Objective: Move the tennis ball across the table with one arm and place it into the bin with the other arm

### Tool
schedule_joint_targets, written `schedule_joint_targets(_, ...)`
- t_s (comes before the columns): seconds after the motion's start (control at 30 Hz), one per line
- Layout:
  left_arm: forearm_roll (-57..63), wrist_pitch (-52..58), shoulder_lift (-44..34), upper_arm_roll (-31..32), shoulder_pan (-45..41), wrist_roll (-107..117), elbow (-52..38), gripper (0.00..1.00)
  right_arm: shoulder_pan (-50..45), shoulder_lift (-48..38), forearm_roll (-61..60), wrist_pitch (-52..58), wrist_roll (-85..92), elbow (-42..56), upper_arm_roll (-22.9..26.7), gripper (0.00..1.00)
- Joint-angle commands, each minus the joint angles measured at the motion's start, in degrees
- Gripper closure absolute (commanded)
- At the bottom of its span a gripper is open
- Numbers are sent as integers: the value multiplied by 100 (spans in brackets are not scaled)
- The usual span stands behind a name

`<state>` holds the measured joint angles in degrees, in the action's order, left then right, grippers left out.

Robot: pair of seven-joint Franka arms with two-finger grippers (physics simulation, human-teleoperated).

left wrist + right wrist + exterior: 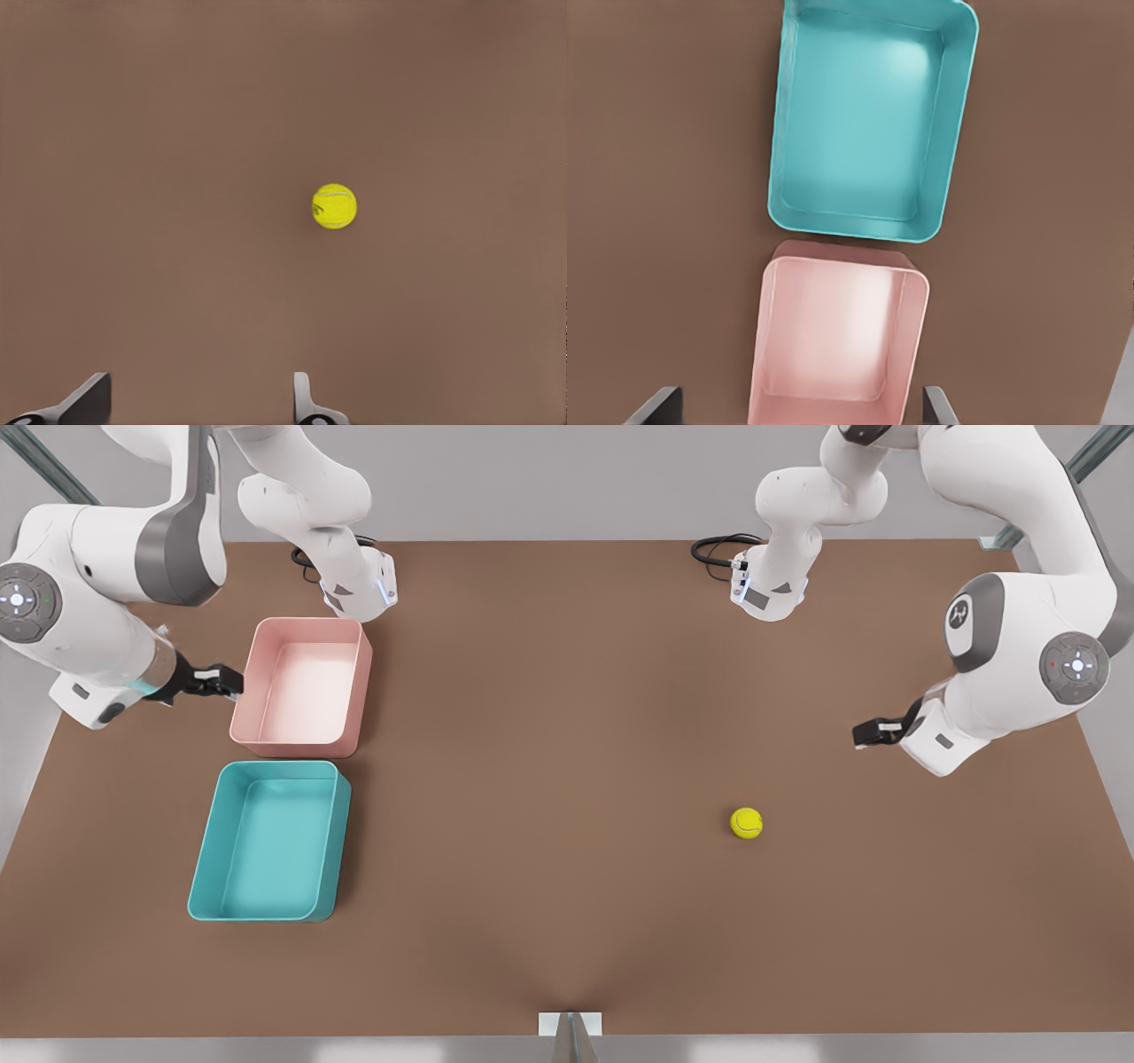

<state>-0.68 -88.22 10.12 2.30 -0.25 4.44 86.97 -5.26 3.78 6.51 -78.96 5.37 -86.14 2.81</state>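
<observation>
While parked on the table point(549, 779) well apart from both arms, tennis ball point(747, 823) sits nearer left gripper point(873, 732) at front view's right; right gripper point(213, 682) just beside pink tray point(306, 691), bin point(270, 841) next over.

Left wrist: fingers point(306, 403) spread, ball point(334, 205) ahead, untouched.

Right wrist: fingers point(935, 407) spread wide above pink tray point(837, 341), bin point(873, 124) beyond, close to it.

2 glossy white arms (grey joints), black claws.

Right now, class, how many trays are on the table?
2: the teal tray toward the front view's left, and the pink tray just behind it, both empty.
</observation>
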Motion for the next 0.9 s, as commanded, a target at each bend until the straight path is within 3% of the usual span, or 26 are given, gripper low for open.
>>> schedule_joint_targets(0.0, -72, -547, -10, -19, -18, 198, 4, 0, -115, -35, 17, -805, 316, -96, 0, 0)
schedule_joint_targets(0.07, -90, -547, -10, -19, -18, 206, 13, 0, -107, -44, 25, -797, 307, -131, 0, 0)
schedule_joint_targets(0.1, -55, -696, 43, -10, -18, -65, 22, 9, -89, 8, 8, -788, 342, -140, 9, 0)
schedule_joint_targets(0.13, -46, -828, 78, -10, -19, -1778, 110, 44, -89, 210, 8, -744, 404, -175, 9, 0)
schedule_joint_targets(0.17, -46, -968, 131, -19, -10, -1973, 136, 79, -89, 413, -27, -779, 404, -131, 26, 0)
schedule_joint_targets(0.37, 613, -3912, 561, -10, 8, -7211, 1375, 79, -89, 589, -273, -858, 342, -87, 26, 0)
schedule_joint_targets(0.53, 1194, -3702, 1300, 43, 34, -9662, 1200, 79, -80, 676, -273, -858, 333, -87, 26, 0)
schedule_joint_targets(0.6, 1176, -3614, 1484, 385, 17, -11280, 1217, 79, -89, 685, -273, -849, 333, -105, 35, 0)
schedule_joint_targets(0.73, 1281, -3878, 1906, 570, -106, -10868, 1279, 79, -89, 756, -273, -849, 333, -96, 26, 0)
schedule_joint_targets(0.87, 2239, -4449, 2056, 561, -45, -10437, 1692, 79, -89, 764, -344, -849, 333, -96, 35, 0)
